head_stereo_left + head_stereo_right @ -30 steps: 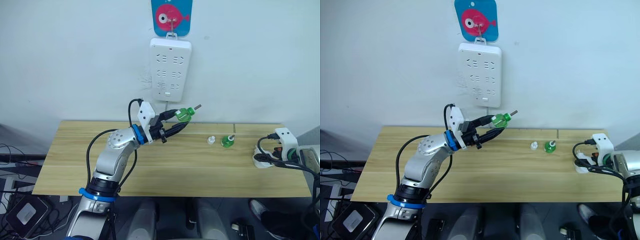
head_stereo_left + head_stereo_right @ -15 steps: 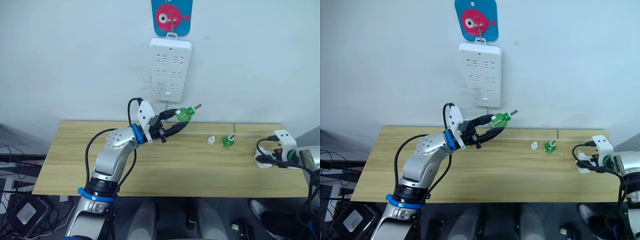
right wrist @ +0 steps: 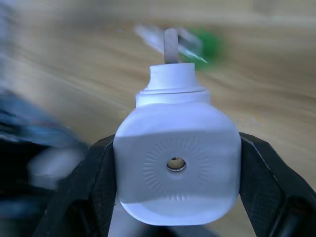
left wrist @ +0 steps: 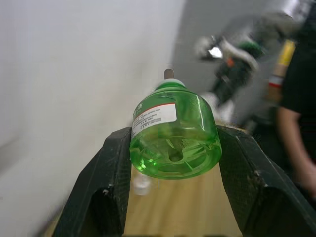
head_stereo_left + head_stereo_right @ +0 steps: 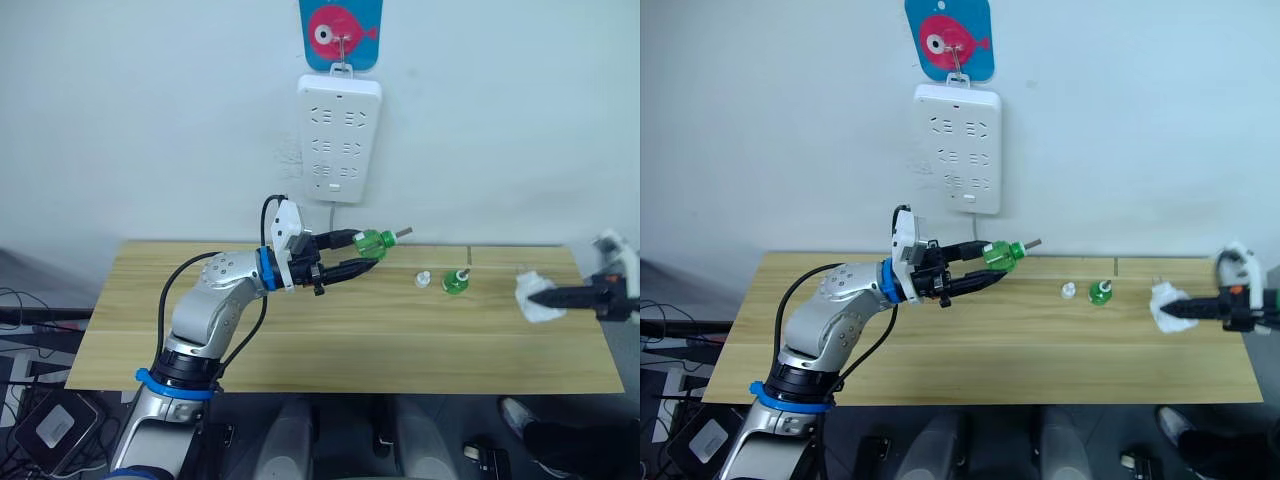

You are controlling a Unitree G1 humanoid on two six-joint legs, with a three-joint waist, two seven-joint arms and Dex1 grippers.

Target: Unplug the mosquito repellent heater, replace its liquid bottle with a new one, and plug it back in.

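The task is looking roughly half done: the mosquito repellent heater [image 3: 177, 165] is already off the white power strip [image 5: 339, 138] that is hanging on the wall, and the right gripper [image 5: 560, 296] is holding it above the right end of the wooden table [image 5: 330, 340], its two black fingers closing on the heater's sides. The left gripper [image 4: 173, 153] is gripping a green bottle [image 5: 378, 241] by its body, up in the air over the back of the table, with a bare wick rod pointing toward the right. Judging from the open neck and from the small white cap [image 5: 423, 279] lying on the table, this is probably the new one, already uncapped, while the other green bottle [image 5: 455, 281] standing just beside the cap is probably the old one; I cannot be sure. What is left, I think, is screwing the held bottle into the heater and plugging the heater back in. The bottle is see-through plastic, rounded, with a paper label; the heater is smooth matte white plastic, rounded square, with fine lines radiating around its small hole.
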